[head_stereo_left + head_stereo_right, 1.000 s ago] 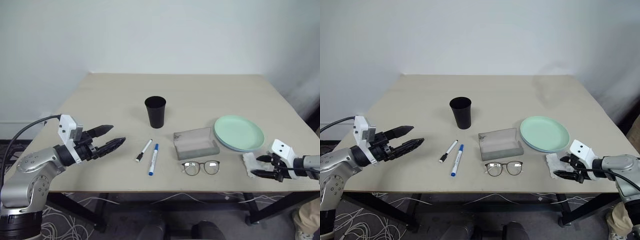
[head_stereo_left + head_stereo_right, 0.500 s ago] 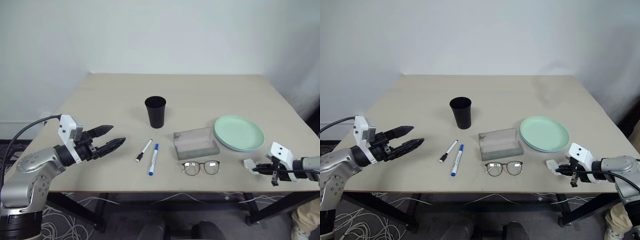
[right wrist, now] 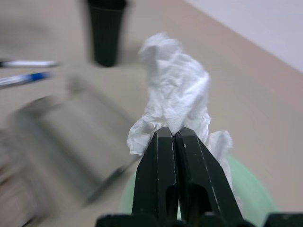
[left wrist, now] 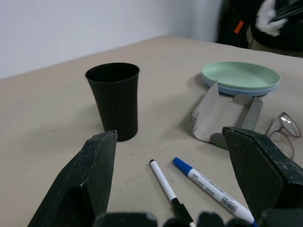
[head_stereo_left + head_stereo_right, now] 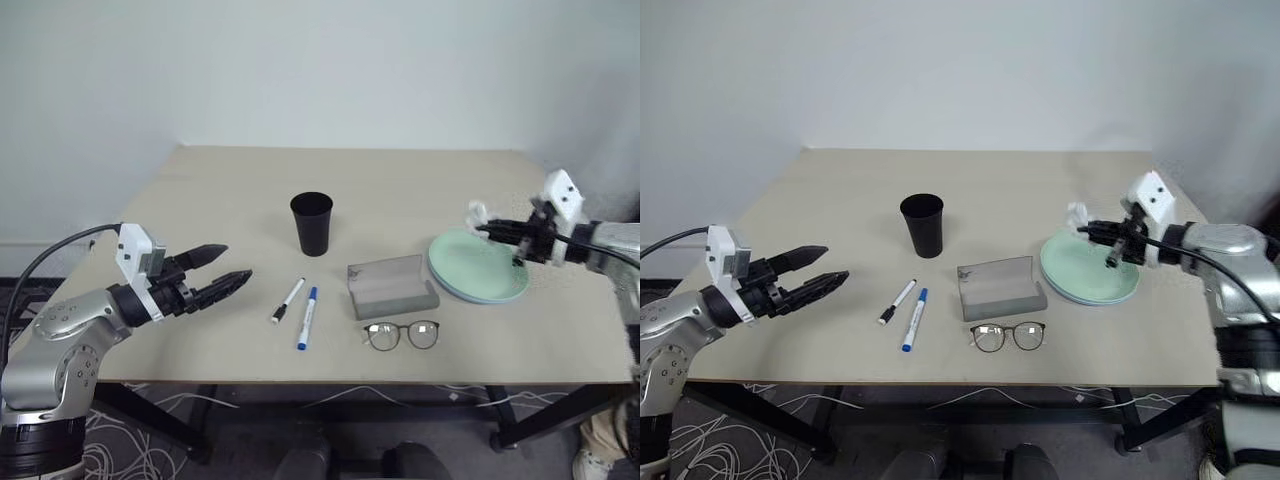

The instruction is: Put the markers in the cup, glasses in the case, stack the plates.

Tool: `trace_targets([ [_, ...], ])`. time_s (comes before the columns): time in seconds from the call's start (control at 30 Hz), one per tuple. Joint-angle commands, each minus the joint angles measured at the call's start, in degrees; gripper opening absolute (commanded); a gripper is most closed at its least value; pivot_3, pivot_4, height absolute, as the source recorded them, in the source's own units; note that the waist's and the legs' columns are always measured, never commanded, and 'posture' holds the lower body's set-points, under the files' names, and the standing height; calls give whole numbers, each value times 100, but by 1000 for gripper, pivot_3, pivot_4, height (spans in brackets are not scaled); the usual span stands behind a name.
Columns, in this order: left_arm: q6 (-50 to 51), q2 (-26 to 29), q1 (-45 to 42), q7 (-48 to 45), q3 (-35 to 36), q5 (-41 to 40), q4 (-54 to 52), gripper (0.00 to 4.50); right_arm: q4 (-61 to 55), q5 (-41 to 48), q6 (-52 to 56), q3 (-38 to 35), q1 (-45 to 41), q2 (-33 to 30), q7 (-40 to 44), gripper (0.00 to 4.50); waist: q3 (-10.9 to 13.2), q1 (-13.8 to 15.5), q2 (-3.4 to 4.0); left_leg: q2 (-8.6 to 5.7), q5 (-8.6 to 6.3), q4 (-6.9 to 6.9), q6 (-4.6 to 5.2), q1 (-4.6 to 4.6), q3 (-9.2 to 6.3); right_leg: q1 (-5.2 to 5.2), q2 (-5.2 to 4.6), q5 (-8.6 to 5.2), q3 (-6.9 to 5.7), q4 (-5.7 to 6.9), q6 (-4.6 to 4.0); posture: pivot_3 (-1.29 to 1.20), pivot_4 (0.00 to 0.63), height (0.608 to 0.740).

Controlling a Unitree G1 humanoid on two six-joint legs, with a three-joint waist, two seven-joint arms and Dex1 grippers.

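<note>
Closest to you, the glasses point(image 5: 401, 334) lie flat near the front edge of the worktop point(image 5: 230, 190). Just behind them sits the grey case point(image 5: 391, 286) with its lid up. To their left the two markers point(image 5: 298, 308) lie side by side, black cap on the left, blue cap on the right.

Your left gripper point(image 5: 232, 274) hovers at the left side, its fingers point(image 4: 93, 174) spread wide and empty, pointing toward the markers.

Farther back, the black cup point(image 5: 311, 224) stands upright, well apart from the case. On the right the plates point(image 5: 478, 266) sit stacked, green on blue. Your right gripper point(image 5: 1089, 230) hangs above them, fingers point(image 3: 166, 165) pinched tight on the white tissue point(image 3: 176, 100).
</note>
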Motion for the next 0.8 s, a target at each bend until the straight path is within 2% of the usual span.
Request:
trace_targets([
  [0.03,-42,38,-106,16,72,-39,-118,3766,345,-384,-157,208,-92,234,-415,25,1,3,2,-4,0,-3,0,0,0,0,-3,3,-2,-2,-5,0,0,731],
  [0.07,-41,37,-105,17,73,-41,-121,3766,387,-425,-195,247,-89,281,-431,25,2,1,4,-7,0,-4,1,-3,0,-3,-3,5,0,-1,-8,0,0,731],
  [0.2,-28,47,-82,33,91,-45,-161,3766,867,-742,-407,411,-176,439,-734,922,2,-10,7,-13,2,-10,1,-8,0,-12,4,6,4,0,-11,0,0,731],
  [0.43,-10,81,-52,24,116,-56,-204,3766,1266,-863,-682,342,-313,309,-685,3170,3,-16,9,-7,2,-11,0,-2,0,-11,17,3,3,0,-13,0,0,731],
  [0.57,-10,125,-268,-38,-43,-10,-178,3766,1043,-641,-771,197,-215,11,-175,4475,4,-9,11,-6,2,-8,0,2,0,-7,16,2,0,2,-13,0,0,731],
  [0.7,29,105,-963,-232,-663,143,-100,3766,184,59,-617,-107,288,-527,1056,4475,3,16,10,-6,2,4,0,3,-6,5,11,2,-7,3,-11,0,0,731],
  [0.8,-14,-72,-1602,-358,-1319,446,137,3766,-103,309,-493,-256,440,-747,1376,4475,2,9,8,-6,2,11,1,5,-7,11,12,-9,-15,4,9,0,0,731],
])
